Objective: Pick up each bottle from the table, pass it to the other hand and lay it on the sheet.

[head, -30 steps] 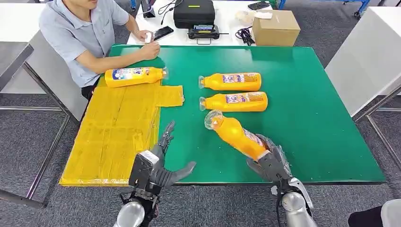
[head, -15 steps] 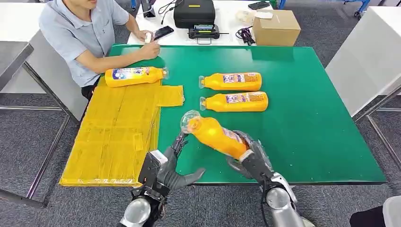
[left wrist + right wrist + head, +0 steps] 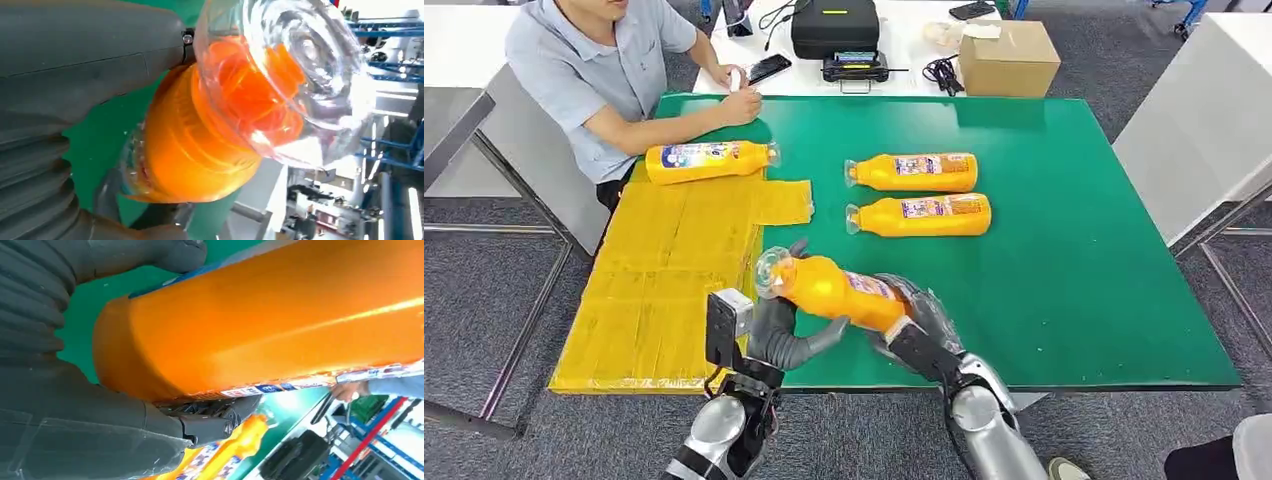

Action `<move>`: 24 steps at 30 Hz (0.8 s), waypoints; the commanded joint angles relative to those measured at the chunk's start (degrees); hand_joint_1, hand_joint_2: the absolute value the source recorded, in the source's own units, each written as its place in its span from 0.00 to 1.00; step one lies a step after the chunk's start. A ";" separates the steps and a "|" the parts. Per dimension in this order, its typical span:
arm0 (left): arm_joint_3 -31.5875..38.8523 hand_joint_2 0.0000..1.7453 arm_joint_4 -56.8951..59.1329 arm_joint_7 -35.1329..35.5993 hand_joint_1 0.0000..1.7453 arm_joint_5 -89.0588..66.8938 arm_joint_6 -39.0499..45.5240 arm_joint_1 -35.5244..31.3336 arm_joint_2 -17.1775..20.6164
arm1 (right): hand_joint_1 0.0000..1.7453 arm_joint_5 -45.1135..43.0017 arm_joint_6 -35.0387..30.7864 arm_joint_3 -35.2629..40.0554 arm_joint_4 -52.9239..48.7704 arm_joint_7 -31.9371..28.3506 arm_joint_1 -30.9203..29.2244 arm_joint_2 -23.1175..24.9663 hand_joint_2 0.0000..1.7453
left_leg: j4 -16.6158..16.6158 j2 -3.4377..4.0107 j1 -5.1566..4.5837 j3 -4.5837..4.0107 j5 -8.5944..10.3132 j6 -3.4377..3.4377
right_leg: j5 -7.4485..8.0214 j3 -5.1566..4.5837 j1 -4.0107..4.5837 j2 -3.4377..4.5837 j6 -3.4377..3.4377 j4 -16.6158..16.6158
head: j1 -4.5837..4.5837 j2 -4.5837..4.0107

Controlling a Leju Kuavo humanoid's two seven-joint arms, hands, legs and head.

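Carried leftward, the orange bottle (image 3: 836, 291), label unreadable, sits gripped in the right hand (image 3: 919, 325), left hand (image 3: 776, 330) cupping its neck

From my seat this reads as a robotics lab or test room, not a home. I see grey carpet tiles (image 3: 484, 300) on the floor and plain white tables (image 3: 1194, 120) on metal legs ringing a work table (image 3: 1074, 250) covered in green. A person (image 3: 594, 70) in a grey shirt sits at its far corner, hand near a phone (image 3: 769, 68). On the white table behind it lie a black equipment case (image 3: 834, 25), a handheld controller (image 3: 854, 68), a coil of black cable (image 3: 942, 72) and a cardboard box (image 3: 1009, 58). My right wrist view catches blue metal framing (image 3: 370, 440) in the background.
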 commanded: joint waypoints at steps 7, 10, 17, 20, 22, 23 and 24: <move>-1.49 1.00 4.75 -0.41 0.00 4.74 0.37 -3.54 -1.12 | 1.00 -0.74 -0.91 2.16 7.14 -0.69 -4.43 1.44 1.00 | 0.01 0.04 0.03 0.08 -0.06 -0.09 | -0.04 0.09 0.04 0.02 -0.12 -0.01 | 0.00 0.00; -1.49 1.00 4.75 -0.41 0.00 4.74 0.37 -3.54 -1.12 | 1.00 -0.74 -0.91 2.16 7.14 -0.69 -4.43 1.44 1.00 | 0.02 0.07 0.04 0.09 -0.07 -0.10 | -0.04 0.09 0.05 0.05 -0.13 0.01 | 0.00 0.00; -2.68 1.00 7.99 0.29 0.00 6.94 1.23 -4.95 -1.12 | 1.00 -1.80 -0.98 2.06 8.50 -1.07 -5.64 2.87 1.00 | 0.02 0.06 0.03 0.06 -0.05 -0.09 | -0.03 0.07 0.04 0.04 -0.11 0.01 | 0.00 0.00; -3.09 1.00 9.28 -0.92 0.00 9.82 1.99 -5.76 -1.12 | 1.00 -2.05 -0.99 2.71 9.26 -1.10 -5.84 2.96 1.00 | -0.01 0.05 0.02 0.05 -0.03 -0.08 | -0.01 0.06 0.03 0.03 -0.10 -0.02 | 0.00 0.00; -3.17 1.00 9.86 -2.17 0.24 10.82 2.81 -6.46 -1.12 | 1.00 -2.44 -1.07 3.10 10.47 -1.22 -6.33 3.13 1.00 | 0.00 0.09 0.03 0.10 -0.06 -0.10 | -0.03 0.11 0.04 0.06 -0.13 -0.01 | 0.00 0.00; -3.08 1.00 10.28 -2.29 0.99 10.95 3.03 -6.57 -1.12 | 1.00 -2.62 -1.17 3.16 10.90 -1.28 -6.18 3.07 1.00 | -0.01 0.03 0.03 0.02 -0.02 -0.06 | -0.01 0.04 0.03 0.02 -0.08 -0.02 | 0.00 0.00; -2.86 1.00 10.98 -3.04 1.00 11.70 3.46 -6.78 -1.12 | 1.00 -2.92 -1.36 3.34 11.76 -1.61 -6.22 2.95 1.00 | 0.01 0.05 0.05 0.11 -0.07 -0.10 | -0.05 0.13 0.06 0.02 -0.13 -0.01 | 0.02 0.00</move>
